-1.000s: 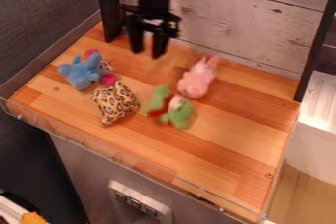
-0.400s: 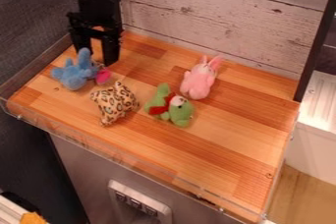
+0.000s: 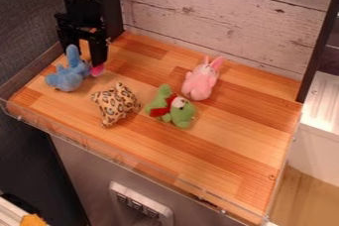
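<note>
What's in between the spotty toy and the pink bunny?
A green stuffed toy with red on it lies between the spotty toy and the pink bunny. The camera view shows it.

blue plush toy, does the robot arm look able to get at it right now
Probably yes: the hand is open right at the far side of the blue plush toy, and the leopard-print toy lies off to the side, out of the way.
</note>
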### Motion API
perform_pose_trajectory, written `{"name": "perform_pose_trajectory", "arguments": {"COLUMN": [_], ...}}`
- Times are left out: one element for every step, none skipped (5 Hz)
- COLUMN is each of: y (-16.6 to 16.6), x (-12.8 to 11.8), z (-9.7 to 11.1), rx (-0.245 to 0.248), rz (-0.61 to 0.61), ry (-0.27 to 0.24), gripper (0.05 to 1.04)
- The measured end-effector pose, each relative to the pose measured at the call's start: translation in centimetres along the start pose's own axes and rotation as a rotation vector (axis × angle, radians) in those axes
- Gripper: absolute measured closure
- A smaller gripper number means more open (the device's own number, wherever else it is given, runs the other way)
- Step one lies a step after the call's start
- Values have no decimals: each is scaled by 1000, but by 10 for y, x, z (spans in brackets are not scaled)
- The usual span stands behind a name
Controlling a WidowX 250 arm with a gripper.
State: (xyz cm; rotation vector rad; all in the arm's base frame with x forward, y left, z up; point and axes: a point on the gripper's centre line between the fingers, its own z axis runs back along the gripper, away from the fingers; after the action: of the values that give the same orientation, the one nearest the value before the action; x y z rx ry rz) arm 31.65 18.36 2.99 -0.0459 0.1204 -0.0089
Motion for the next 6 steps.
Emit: {"name": "perform_pose_trajectory", "arguments": {"y": [2, 3, 5, 7, 7, 6], "x": [3, 4, 7, 8, 7, 6], "z": [-6, -17, -19, -20, -22, -23], "rx": [7, 4, 14, 23, 33, 40], "rz": [12, 14, 17, 14, 9, 2], "ry": [-7, 9, -3, -5, -3, -10], "gripper": [87, 84, 84, 134, 433, 677]}}
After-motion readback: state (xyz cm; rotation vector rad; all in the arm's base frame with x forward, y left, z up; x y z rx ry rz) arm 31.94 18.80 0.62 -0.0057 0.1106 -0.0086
